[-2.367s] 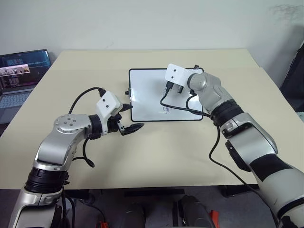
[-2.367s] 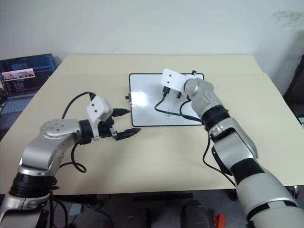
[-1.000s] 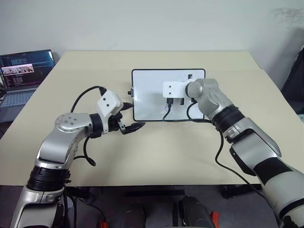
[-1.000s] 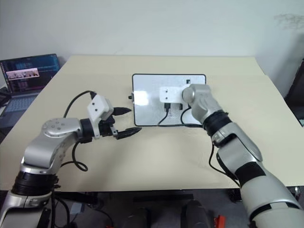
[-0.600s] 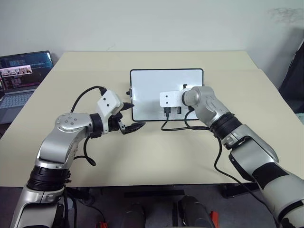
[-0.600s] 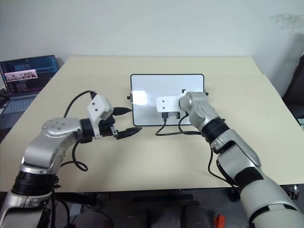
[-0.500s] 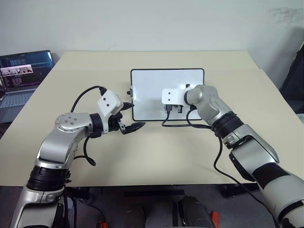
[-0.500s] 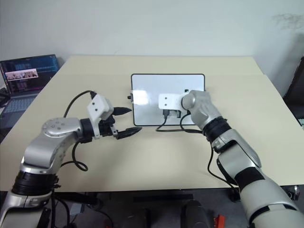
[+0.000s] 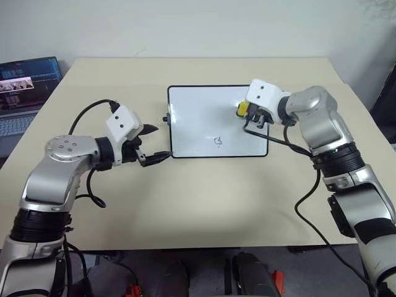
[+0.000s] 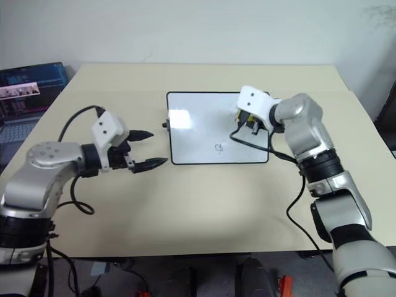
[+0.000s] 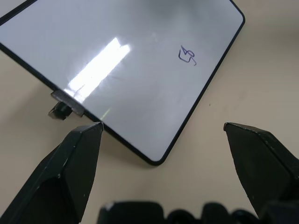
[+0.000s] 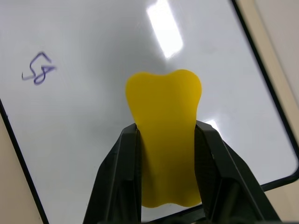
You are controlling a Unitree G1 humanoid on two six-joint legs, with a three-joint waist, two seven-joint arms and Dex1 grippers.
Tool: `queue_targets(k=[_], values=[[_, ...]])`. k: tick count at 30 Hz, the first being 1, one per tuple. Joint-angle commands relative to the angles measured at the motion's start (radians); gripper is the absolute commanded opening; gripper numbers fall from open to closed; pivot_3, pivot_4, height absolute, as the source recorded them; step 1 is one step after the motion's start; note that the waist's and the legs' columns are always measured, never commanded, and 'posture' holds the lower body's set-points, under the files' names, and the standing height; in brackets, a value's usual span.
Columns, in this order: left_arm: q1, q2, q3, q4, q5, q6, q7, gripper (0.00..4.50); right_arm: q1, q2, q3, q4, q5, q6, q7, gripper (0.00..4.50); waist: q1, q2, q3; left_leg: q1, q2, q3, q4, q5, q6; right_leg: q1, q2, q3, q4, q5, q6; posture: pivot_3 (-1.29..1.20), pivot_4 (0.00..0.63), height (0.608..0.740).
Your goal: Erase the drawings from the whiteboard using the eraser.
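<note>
The whiteboard (image 9: 198,111) lies flat in the middle of the table. One small dark scribble of the drawings (image 9: 218,142) sits near its front edge; it is the single mark on the white surface. My right gripper (image 12: 167,129) is shut on the yellow eraser (image 12: 164,140). It holds the eraser (image 9: 243,109) over the board's right part, behind and to the right of the scribble (image 12: 37,72). My left gripper (image 9: 156,142) stands open with nothing in it, just off the board's front left corner (image 11: 156,161).
An open laptop (image 9: 25,86) sits at the far left, beside the beige table (image 9: 198,198). A black cable (image 9: 260,133) from my right wrist hangs over the board's right side. A small black knob (image 9: 166,119) juts from the board's left edge.
My right gripper has swung right, rolling so the yellow eraser now shows. My left gripper has drawn a little left. The view itself has shifted.
</note>
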Motion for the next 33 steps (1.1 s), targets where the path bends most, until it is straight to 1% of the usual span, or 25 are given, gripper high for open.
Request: queue_targets(k=[1,6,10,14,20,29,33], values=[[-0.03,0.025,0.027,-0.026,-0.01,-0.01,-0.019,4.5,-0.014,-0.022,-0.024,-0.031,0.019,0.0,-0.007,1.14,0.002,0.0,0.0,0.0,0.0,0.0,0.0,0.0,0.0,0.0,0.0,0.0,0.0,0.0,0.0,0.0,0.15,0.74],[-0.036,0.02,0.022,-0.026,-0.006,-0.01,-0.022,4.5,-0.003,-0.042,-0.02,-0.044,0.028,-0.009,-0.003,1.14,0.002,0.0,0.0,0.0,0.0,0.0,0.0,0.0,0.0,0.0,0.0,0.0,0.0,0.0,0.0,0.0,0.15,0.74],[-0.023,0.021,0.026,-0.034,-0.008,-0.009,-0.021,4.5,0.025,-0.081,-0.03,-0.09,0.06,-0.017,0.033,1.14,0.002,0.0,0.0,0.0,0.0,0.0,0.0,0.0,0.0,0.0,0.0,0.0,-0.001,0.0,0.0,0.0,0.15,0.74],[-0.014,0.018,0.026,-0.038,-0.009,-0.008,-0.019,4.5,0.028,-0.087,-0.026,-0.101,0.076,-0.017,0.032,1.14,-0.001,0.0,0.0,0.0,0.0,0.0,0.0,0.0,0.0,0.0,0.0,0.0,0.0,0.0,0.0,0.0,0.15,0.74],[-0.017,0.008,0.02,-0.044,-0.012,-0.003,-0.013,4.5,0.017,-0.056,-0.019,-0.104,0.098,-0.013,0.014,1.14,-0.001,0.0,0.0,0.0,0.0,0.0,0.001,0.0,0.0,0.0,0.0,0.0,0.0,0.0,0.0,0.0,0.15,0.74],[0.001,0.017,0.032,-0.062,-0.019,0.007,-0.015,4.5,0.012,-0.049,-0.014,-0.096,0.102,-0.027,0.016,1.14,0.0,0.0,0.0,0.0,0.0,0.0,0.001,0.0,0.0,0.0,0.0,0.0,0.001,0.0,0.0,0.0,0.15,0.74],[0.015,0.019,0.021,-0.063,-0.01,0.01,-0.013,4.5,0.016,-0.001,-0.008,-0.115,0.113,-0.011,0.0,1.14,-0.002,0.0,0.0,0.0,0.0,0.0,0.002,0.0,0.0,0.0,0.0,0.0,0.001,0.0,0.0,0.0,0.15,0.74]])
